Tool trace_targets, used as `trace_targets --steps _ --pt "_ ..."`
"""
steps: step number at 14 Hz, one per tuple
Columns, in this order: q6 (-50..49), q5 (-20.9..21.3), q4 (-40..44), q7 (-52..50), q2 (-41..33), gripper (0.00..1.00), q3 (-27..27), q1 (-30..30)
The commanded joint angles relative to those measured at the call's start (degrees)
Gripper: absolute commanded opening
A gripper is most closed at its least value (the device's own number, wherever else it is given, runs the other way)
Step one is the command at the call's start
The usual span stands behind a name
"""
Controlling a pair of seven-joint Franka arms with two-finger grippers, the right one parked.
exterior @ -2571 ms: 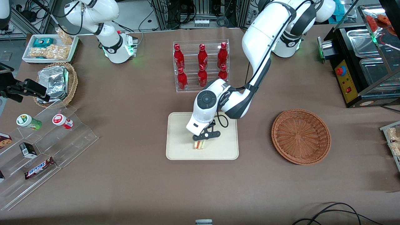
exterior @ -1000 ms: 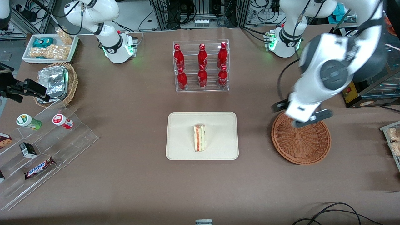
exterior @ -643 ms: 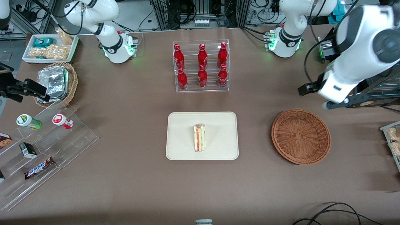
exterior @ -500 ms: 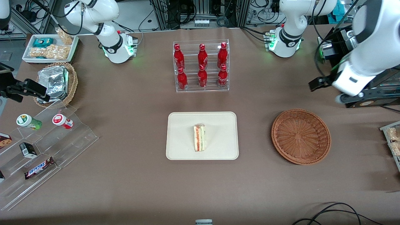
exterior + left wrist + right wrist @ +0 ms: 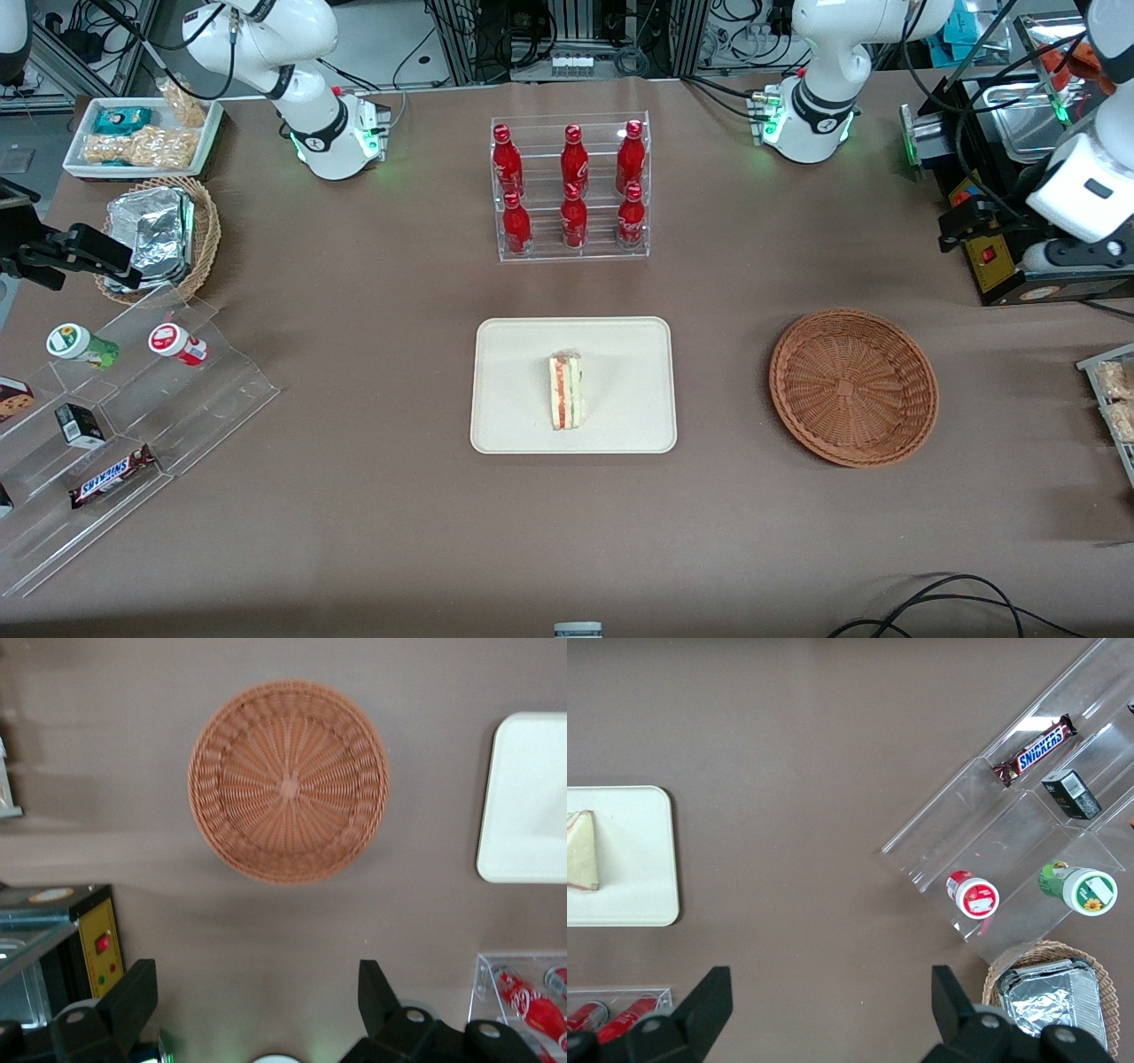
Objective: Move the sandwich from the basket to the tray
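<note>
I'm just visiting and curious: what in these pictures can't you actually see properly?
- Sandwich: absent from the left wrist view, where the frame edge cuts the tray.
- Snack packs by the basket: cut off by the front view's edge.
- Gripper, jaws open, high above the table at the working arm's end: only partly in the front view.

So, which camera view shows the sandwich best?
The front view: the whole sandwich lies on the tray. The right wrist view cuts it off; the left wrist view lacks it. The open gripper is high, farther than the basket.
</note>
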Motion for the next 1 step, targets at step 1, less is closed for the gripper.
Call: trace_targets --steps 1 --pt "0.8 -0.5 0.8 1.1 0.5 1.00 -0.6 0.9"
